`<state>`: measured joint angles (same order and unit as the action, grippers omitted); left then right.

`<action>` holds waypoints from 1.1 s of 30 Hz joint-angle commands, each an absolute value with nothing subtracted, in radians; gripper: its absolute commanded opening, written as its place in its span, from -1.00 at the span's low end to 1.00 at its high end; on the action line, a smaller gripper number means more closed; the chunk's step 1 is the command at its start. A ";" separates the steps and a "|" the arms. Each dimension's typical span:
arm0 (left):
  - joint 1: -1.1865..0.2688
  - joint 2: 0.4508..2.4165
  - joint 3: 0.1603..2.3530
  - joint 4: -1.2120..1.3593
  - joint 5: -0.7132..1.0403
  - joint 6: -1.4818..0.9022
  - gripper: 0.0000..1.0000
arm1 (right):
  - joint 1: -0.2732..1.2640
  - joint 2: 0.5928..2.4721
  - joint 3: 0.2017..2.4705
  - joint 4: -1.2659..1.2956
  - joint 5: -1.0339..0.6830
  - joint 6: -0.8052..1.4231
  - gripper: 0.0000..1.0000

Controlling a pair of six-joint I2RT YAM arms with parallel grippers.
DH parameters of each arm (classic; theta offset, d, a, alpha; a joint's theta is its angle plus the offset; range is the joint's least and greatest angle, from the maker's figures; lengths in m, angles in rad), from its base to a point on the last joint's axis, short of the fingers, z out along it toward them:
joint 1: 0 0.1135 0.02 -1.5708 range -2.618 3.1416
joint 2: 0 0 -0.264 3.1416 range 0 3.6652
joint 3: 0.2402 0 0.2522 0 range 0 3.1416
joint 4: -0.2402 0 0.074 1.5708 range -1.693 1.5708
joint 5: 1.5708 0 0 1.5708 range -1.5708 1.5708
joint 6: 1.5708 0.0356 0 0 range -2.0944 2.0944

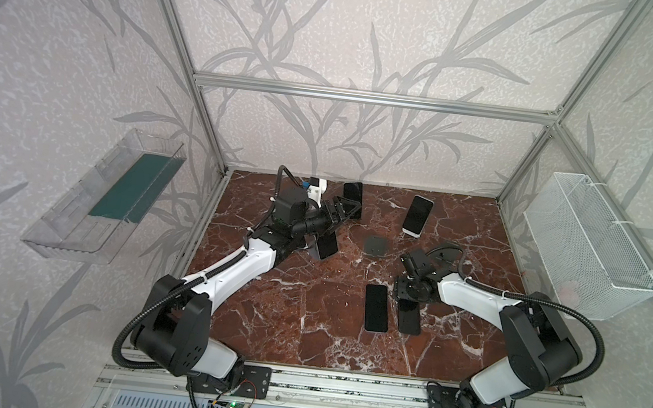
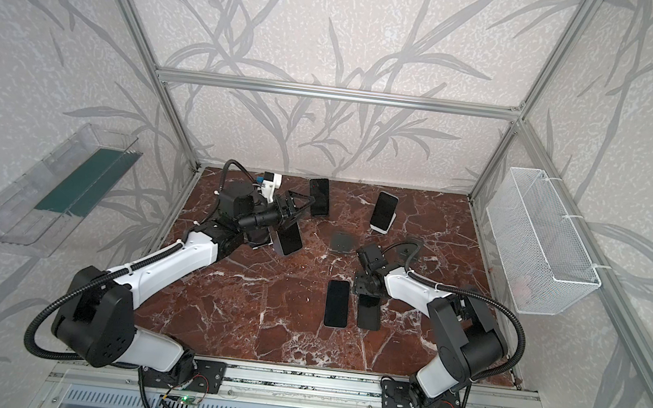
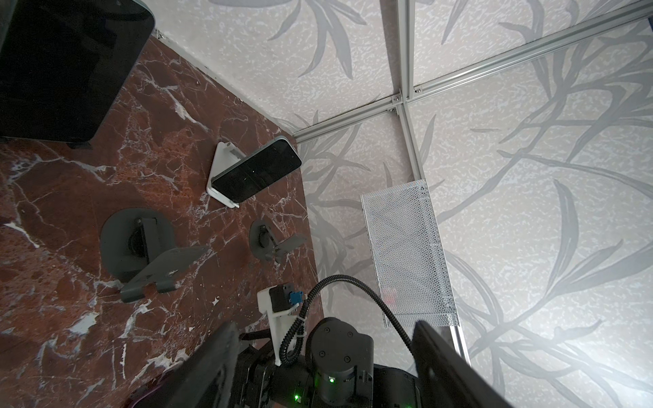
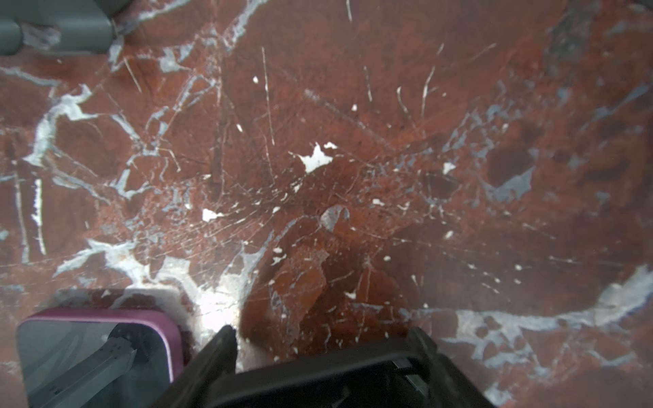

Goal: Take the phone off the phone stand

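Spanning the cell, marble table (image 1: 281, 325); right gripper (image 4: 323, 332), fingers pinching dark phone (image 4: 311, 385) across its width, low over the table beside purple-cased phone (image 4: 99, 353), apparently to lay it flat, clear of empty grey stand (image 1: 377, 246); left gripper (image 3: 327, 325), fingers spread, empty, beside rear phone (image 1: 352, 199), upright, likely the next pick.

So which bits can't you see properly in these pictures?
In both top views the left arm covers part of one propped phone and whatever holds it.
In the right wrist view the picture's edge cuts off the black phone between the right fingers, so I cannot tell if they squeeze it.
There too, the purple-cased phone is cropped by the edge.
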<state>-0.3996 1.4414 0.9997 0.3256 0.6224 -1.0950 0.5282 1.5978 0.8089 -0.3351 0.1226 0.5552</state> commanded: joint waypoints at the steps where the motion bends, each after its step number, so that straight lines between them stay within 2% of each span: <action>1: -0.403 1.419 1.028 0.356 0.629 -1.104 0.56 | 0.540 1.627 0.792 -0.331 0.162 0.577 0.39; 8: -0.403 1.424 1.023 0.355 0.623 -1.108 0.56 | 0.562 1.633 0.768 -0.359 0.202 0.591 0.43; 17: -0.402 1.411 1.020 0.341 0.608 -1.100 0.56 | 0.648 1.660 0.781 -0.437 0.374 0.670 0.48; 33: -0.400 1.385 1.009 0.337 0.586 -1.108 0.56 | 0.693 1.677 0.775 -0.482 0.373 0.673 0.48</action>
<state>-0.3992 1.4189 0.9997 0.3222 0.5964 -1.1015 0.6773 1.6348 0.8177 -0.3695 0.3874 0.6785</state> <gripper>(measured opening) 0.778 0.743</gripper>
